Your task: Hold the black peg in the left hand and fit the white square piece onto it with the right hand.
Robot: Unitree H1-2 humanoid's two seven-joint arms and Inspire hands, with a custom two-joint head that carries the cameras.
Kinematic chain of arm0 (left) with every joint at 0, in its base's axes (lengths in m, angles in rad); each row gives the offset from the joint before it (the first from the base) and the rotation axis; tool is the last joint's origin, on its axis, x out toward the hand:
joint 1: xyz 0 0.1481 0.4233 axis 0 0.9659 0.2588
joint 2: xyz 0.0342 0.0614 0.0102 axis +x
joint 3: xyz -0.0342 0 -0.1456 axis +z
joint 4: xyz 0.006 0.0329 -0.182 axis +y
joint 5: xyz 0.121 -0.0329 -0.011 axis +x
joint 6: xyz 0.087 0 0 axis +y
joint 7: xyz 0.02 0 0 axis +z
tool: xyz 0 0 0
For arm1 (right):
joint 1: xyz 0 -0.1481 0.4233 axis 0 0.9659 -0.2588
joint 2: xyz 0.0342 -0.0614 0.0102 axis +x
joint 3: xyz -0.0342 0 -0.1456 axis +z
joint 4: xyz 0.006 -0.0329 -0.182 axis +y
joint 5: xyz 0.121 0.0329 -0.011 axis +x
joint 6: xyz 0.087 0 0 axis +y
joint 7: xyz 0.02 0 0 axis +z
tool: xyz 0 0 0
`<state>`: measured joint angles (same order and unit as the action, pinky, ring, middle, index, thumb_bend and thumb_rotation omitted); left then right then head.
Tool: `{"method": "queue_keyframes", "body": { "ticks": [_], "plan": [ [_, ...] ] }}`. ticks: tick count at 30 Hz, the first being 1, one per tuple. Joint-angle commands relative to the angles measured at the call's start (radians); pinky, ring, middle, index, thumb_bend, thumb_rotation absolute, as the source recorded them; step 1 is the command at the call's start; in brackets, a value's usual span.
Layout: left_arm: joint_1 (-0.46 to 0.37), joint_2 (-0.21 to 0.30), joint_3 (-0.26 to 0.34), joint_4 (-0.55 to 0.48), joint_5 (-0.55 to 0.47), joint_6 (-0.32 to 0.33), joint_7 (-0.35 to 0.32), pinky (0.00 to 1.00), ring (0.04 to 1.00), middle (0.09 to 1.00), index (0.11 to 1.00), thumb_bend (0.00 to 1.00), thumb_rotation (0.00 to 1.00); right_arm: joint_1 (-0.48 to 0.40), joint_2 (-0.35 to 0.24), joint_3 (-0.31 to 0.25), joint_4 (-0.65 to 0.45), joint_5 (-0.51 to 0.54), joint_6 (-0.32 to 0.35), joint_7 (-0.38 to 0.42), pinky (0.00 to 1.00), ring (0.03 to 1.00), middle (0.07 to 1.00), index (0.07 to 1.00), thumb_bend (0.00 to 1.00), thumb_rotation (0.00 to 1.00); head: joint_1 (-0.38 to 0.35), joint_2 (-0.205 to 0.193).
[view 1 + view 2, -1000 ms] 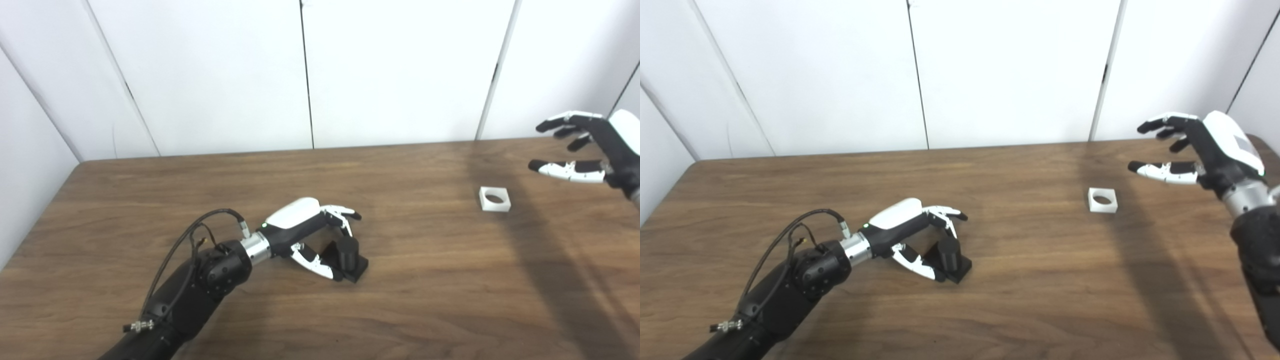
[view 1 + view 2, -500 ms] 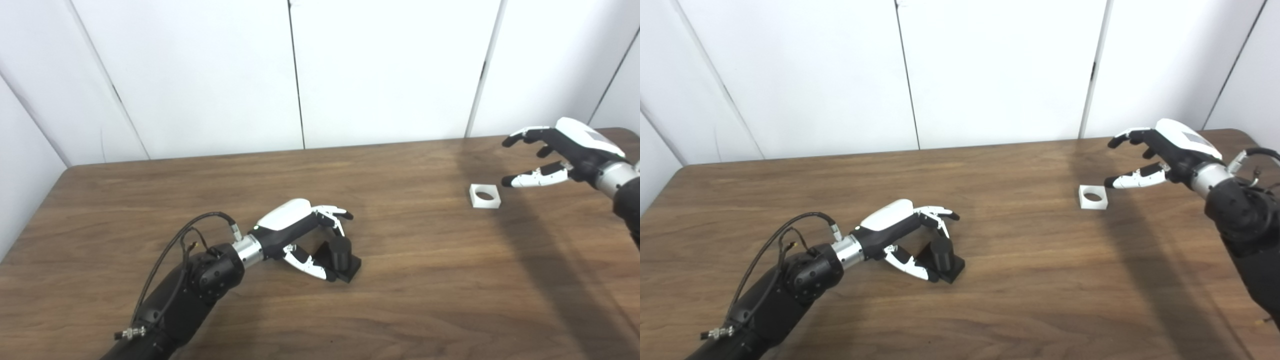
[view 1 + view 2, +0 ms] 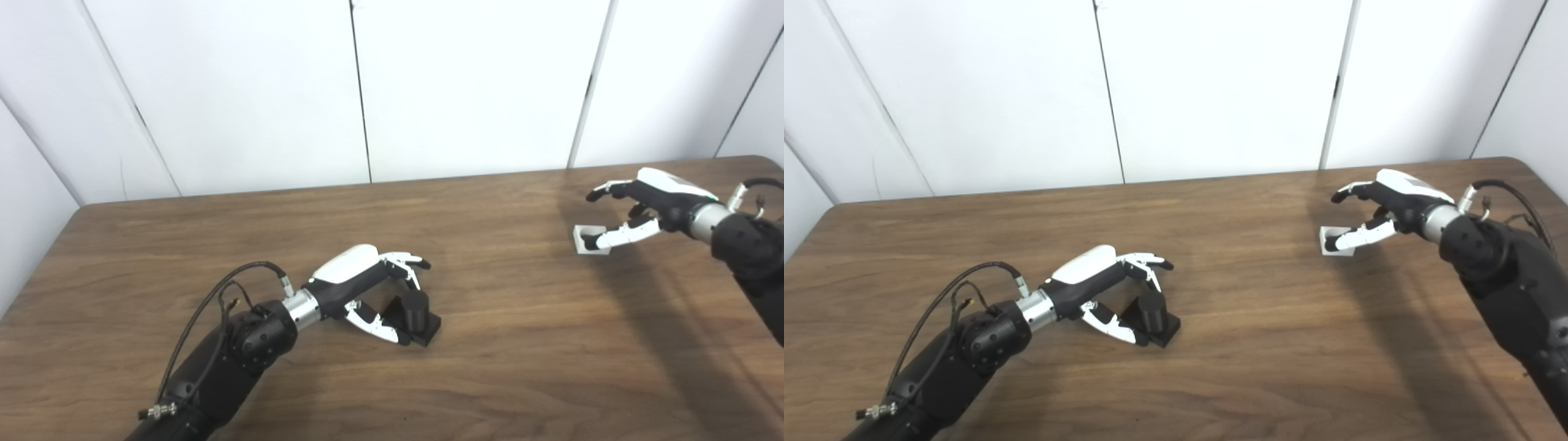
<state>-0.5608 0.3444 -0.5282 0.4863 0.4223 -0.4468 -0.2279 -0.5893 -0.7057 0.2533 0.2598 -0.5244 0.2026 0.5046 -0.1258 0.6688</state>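
Observation:
The black peg (image 3: 416, 306), a short cylinder on a square black base, stands on the wooden table (image 3: 490, 208) left of centre. My left hand (image 3: 361, 285) is cupped around it: the thumb lies low against the base's near side, and the fingers (image 3: 407, 266) arch over the far side with a gap to the peg. The white square piece (image 3: 582, 231), with its round hole, lies flat at the right. My right hand (image 3: 1387, 205) is open over it. Its thumb reaches across the hole, and its fingers hover above the far edge.
White wall panels rise right behind the table's far edge. The table's rounded right corner (image 3: 1513, 162) is just beyond my right arm. Bare wood separates the peg and the white piece.
My right hand has come down and leftward from above the table to the white piece, its thumb now reaching over the hole. The left hand and peg stay put. The camera has shifted slightly.

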Motion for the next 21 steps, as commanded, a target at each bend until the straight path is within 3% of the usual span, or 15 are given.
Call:
{"method": "queue_keyframes", "body": {
  "ticks": [1,7,21],
  "plan": [
    [0.065,0.043,-0.044,0.071,0.084,0.085,-0.085,0.83,0.913,0.886,0.492,0.52,0.07,-0.066,-0.005,-0.001,0.003,-0.008,0.012,0.005,0.77,0.935,0.959,0.857,0.95,0.50,0.002,0.000],
    [0.066,0.044,-0.045,0.070,0.086,0.082,-0.084,0.81,0.912,0.883,0.492,0.52,0.07,-0.081,0.006,0.012,0.045,-0.015,0.022,0.010,0.76,0.940,0.963,0.857,0.98,0.48,0.006,-0.001],
    [0.073,0.047,-0.047,0.063,0.088,0.079,-0.084,0.82,0.916,0.887,0.492,0.52,0.07,-0.093,0.017,0.035,0.132,-0.028,-0.008,-0.021,0.77,0.939,0.959,0.856,0.91,0.42,0.010,-0.001]
  ]
}}
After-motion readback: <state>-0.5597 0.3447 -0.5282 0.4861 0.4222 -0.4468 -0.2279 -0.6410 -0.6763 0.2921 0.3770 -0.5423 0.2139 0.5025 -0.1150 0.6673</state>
